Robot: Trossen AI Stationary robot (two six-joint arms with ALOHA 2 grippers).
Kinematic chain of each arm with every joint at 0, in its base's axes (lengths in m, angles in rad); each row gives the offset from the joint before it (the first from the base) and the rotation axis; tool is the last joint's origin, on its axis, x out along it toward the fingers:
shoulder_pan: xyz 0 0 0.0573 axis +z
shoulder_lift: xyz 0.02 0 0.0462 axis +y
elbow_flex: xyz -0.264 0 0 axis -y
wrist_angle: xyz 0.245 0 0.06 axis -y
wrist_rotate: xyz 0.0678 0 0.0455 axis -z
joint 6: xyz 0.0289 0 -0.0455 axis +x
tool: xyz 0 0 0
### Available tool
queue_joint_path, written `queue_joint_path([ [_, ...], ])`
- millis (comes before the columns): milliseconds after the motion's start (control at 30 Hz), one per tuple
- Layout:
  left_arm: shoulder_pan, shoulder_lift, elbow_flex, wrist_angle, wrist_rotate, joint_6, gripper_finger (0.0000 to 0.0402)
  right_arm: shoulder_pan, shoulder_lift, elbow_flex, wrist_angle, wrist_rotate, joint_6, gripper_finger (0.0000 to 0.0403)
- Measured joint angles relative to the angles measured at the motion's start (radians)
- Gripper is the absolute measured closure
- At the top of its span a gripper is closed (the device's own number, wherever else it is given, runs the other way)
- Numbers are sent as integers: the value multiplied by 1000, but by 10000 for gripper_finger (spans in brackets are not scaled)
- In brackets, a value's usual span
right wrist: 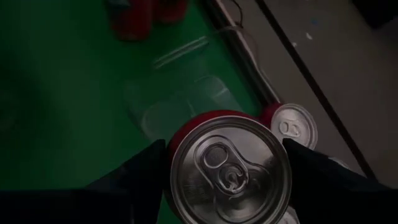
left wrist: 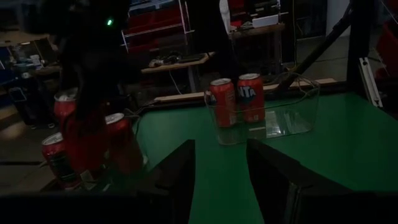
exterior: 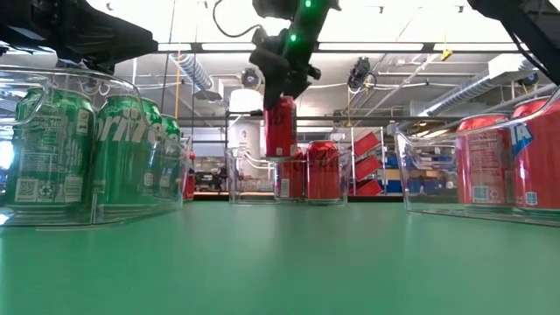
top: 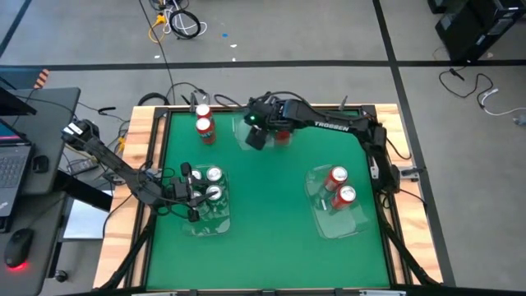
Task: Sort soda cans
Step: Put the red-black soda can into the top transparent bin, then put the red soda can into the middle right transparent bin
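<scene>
Red cylindrical metal soda can [exterior: 280, 128] upright, axis vertical, silver top up, clamped in right gripper [exterior: 282, 94] above far clear tray [exterior: 254, 184]; left gripper [left wrist: 221, 180] part-open, empty

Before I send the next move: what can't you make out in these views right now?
- Far tray, high view: contents hidden under right gripper.
- Held red can, right wrist view: its base and any contact with the tray are hidden.
- Left gripper, left wrist view: too dark to tell.

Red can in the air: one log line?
right gripper: holds red can above far tray | left gripper: waits by green cans
</scene>
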Motion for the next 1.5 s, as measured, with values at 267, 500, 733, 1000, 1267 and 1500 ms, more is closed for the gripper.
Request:
queue_joint_path([
  [267,0,0,0,4,0,-20,254,-51,-1,-119,79,-8,24,139],
  [500,0,0,0,4,0,-21,254,-59,-1,-200,154,-14,56,139],
  [733,0,0,0,5,0,-26,254,-62,4,-277,199,-13,85,139],
  [1000,0,0,1,8,0,-45,254,-69,-1,-318,252,-11,101,139],
  [1267,0,0,1,28,0,-46,254,-76,6,-305,220,-12,119,67],
  [1500,0,0,1,28,0,-77,254,-74,8,-241,155,0,98,44],
])
